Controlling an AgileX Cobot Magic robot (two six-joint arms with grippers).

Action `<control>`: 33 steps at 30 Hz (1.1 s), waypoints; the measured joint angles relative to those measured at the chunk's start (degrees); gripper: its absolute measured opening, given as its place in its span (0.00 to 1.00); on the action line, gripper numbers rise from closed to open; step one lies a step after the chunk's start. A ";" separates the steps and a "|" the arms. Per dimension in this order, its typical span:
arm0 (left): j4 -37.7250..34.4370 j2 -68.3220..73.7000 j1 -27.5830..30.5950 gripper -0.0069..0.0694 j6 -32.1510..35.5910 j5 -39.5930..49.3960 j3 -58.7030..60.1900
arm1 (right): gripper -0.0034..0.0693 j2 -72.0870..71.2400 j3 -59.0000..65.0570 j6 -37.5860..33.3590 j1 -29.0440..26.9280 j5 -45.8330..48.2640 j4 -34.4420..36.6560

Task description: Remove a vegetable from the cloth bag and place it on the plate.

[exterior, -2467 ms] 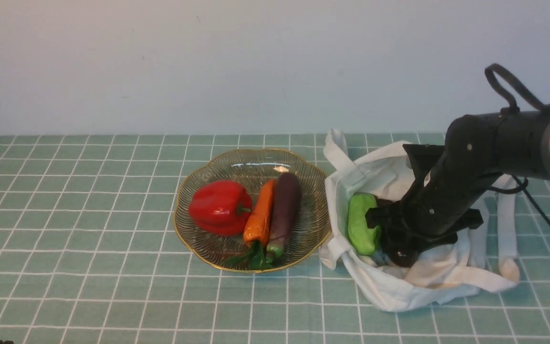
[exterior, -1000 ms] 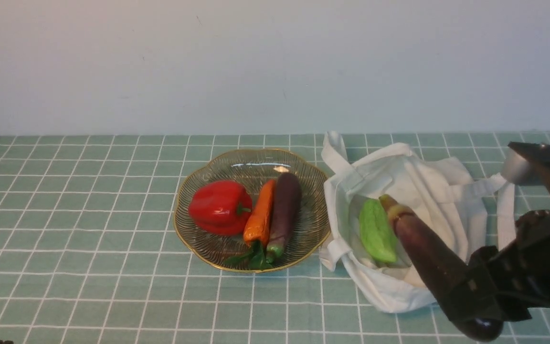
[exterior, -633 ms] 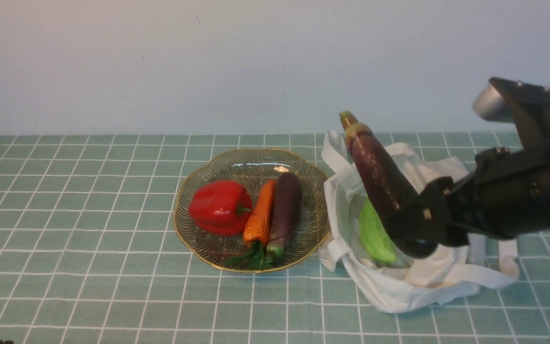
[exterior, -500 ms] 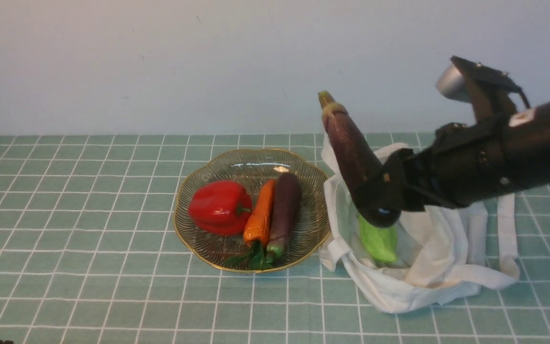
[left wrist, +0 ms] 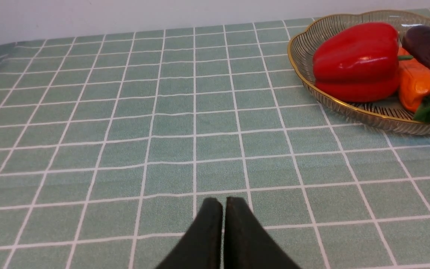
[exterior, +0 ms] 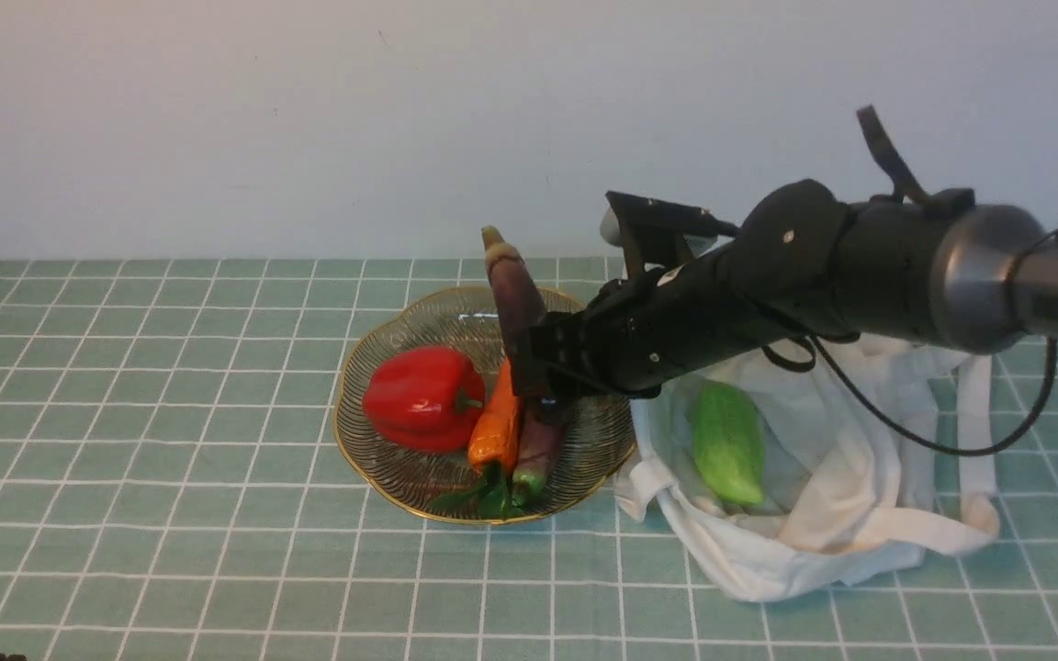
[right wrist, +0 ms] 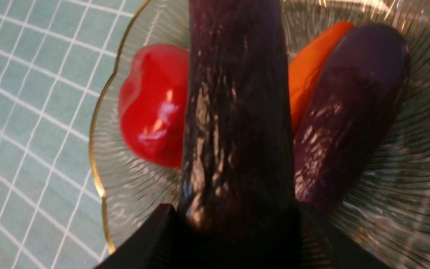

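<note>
My right gripper point(exterior: 538, 365) is shut on the vegetable point(exterior: 512, 294), a glossy dark eggplant held steeply tilted with its olive stem end up, over the middle of the plate point(exterior: 352, 459). In the right wrist view the vegetable point(right wrist: 237, 112) runs out from between the dark fingers point(right wrist: 155, 239), above the ribbed glass of the plate point(right wrist: 133, 194). The cloth bag point(exterior: 814, 532) lies slumped open to the right of the plate. My left gripper point(left wrist: 223, 203) is shut and empty, low over the tablecloth and well short of the plate's gold rim point(left wrist: 349, 109).
On the plate lie a red pepper point(exterior: 419, 397), a carrot point(exterior: 497, 422) and a paler eggplant point(exterior: 538, 445), directly under the held one. A light-green gourd point(exterior: 726, 441) rests in the bag's mouth. The bag's straps trail to the right, under my right arm.
My right gripper pulled the dark eggplant out of the bag, swung it up and carried it left. It now hangs over the plate. The left gripper has not moved.
</note>
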 joint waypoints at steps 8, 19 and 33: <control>0.00 0.00 0.00 0.09 0.00 0.00 0.00 | 0.78 2.05 -0.46 -0.17 0.02 0.78 2.86; 0.00 0.00 0.00 0.09 0.00 0.00 0.00 | 0.82 -1.43 -13.23 -5.63 -1.86 27.40 0.61; 0.00 0.00 0.00 0.09 0.00 0.00 0.00 | 0.19 -14.17 -32.10 2.65 -3.03 40.26 -13.71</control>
